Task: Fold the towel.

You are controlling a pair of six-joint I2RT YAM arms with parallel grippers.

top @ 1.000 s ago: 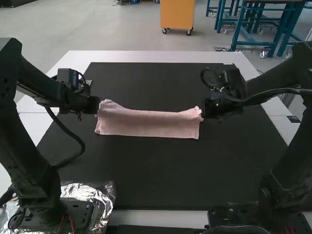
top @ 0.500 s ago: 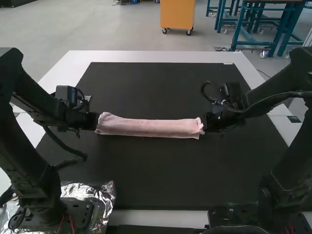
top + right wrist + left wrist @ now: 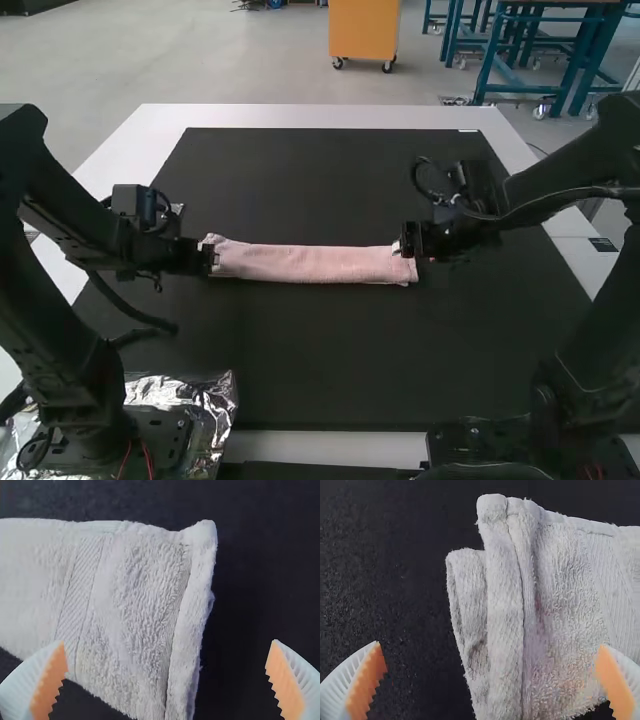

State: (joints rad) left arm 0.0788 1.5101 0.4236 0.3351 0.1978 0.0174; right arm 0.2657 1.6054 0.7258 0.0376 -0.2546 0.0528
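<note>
Towel (image 3: 312, 264) lies narrowly folded, pink.

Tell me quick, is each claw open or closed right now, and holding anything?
Left claw: open, at one end of the towel, holding nothing.
Right claw: open, at the other end, holding nothing.

High view softly lit, bright glare on crumpled foil (image 3: 212, 398), wrist views dimmer
</note>
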